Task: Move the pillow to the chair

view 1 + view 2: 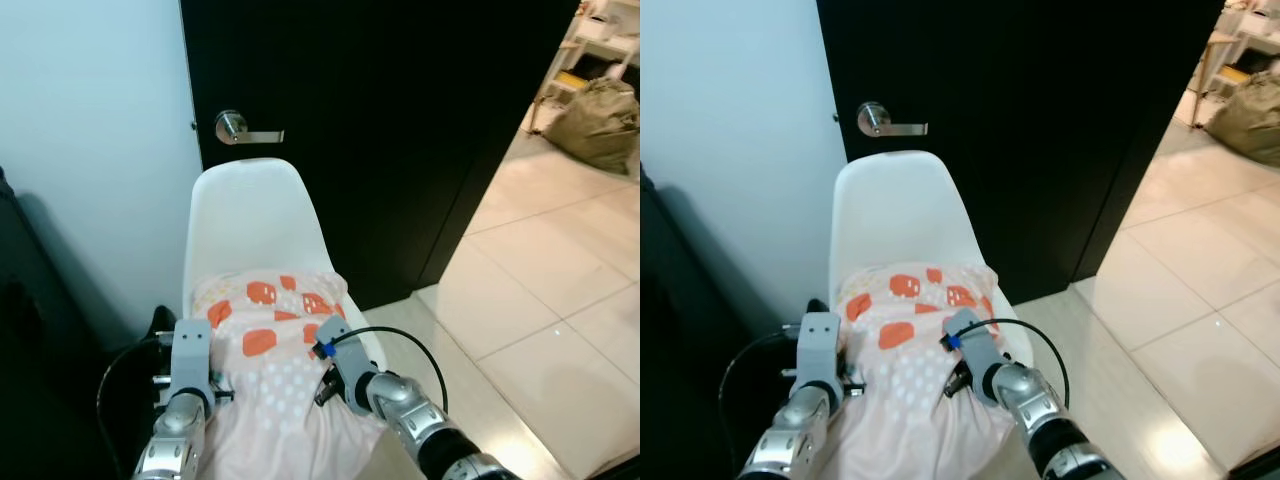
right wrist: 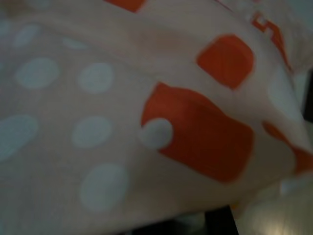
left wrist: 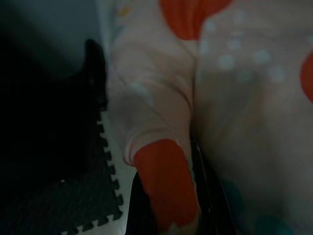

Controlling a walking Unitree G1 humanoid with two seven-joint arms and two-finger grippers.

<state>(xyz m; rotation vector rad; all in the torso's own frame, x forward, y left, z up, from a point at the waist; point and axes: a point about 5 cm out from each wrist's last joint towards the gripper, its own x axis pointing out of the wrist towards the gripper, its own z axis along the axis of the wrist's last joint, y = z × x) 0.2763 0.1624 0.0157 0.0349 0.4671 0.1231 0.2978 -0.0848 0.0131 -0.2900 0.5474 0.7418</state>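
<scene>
1. Black door (image 1: 400, 130), pale wall (image 1: 95, 150), glossy tiled floor (image 1: 560, 300).
2. Smooth white moulded chair (image 1: 250, 215) carries soft pink pillow (image 1: 275, 350), orange patches, white dots.
3. Left hand (image 1: 190, 345), right hand (image 1: 335, 345) press its sides; left fingers in view, closed on its edge; right fingers mostly buried, grip cannot be told.

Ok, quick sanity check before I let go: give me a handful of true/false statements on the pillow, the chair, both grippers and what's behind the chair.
1. The pillow lies on the seat of the white chair. True.
2. The pillow is plain blue. False: it is pale pink with white dots and orange patches.
3. The left gripper and the right gripper sit at opposite sides of the pillow. True.
4. The chair stands in front of a bright window. False: behind it are a black door and a pale wall.
5. The door has a round knob only. False: it has a silver lever handle.
</scene>
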